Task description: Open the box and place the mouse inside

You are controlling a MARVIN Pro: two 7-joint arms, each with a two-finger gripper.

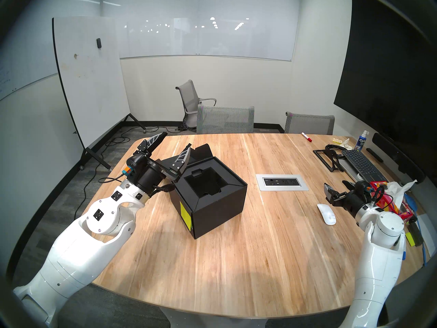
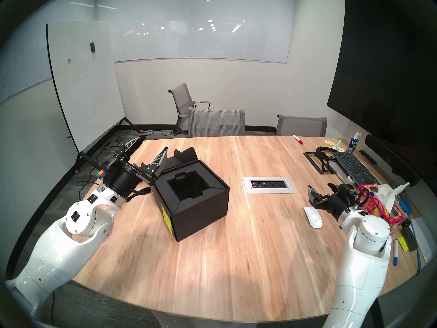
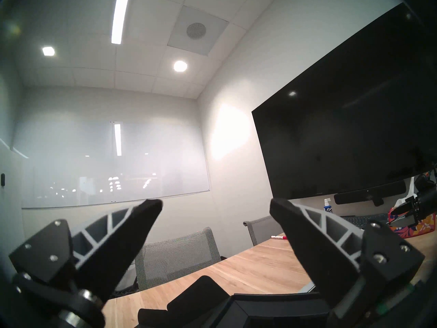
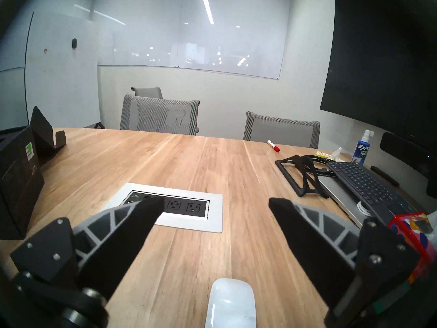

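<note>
The black cube box point(image 1: 217, 209) stands open left of the table's middle, its flap lid folded back and a neon yellow-green sticky note point(image 1: 185, 215) on its left side. It also shows in the right wrist view point(image 4: 19, 178). My left gripper point(image 1: 177, 139) is open and empty, raised beside the box's far left corner and pointing up and away. The small white mouse point(image 1: 326, 214) lies on the table at the right. My right gripper point(image 1: 336, 184) is open and empty well above the table. In the right wrist view the mouse point(image 4: 230, 303) lies below and between the fingers, untouched.
A power outlet panel point(image 1: 281, 182) is set into the table between box and mouse. A pink-and-blue tissue box point(image 1: 387, 202) sits right behind my right wrist. A keyboard point(image 1: 361, 164), a black stand point(image 1: 328, 158), a spray bottle point(image 1: 361, 140) and a red marker point(image 1: 306, 137) lie far right.
</note>
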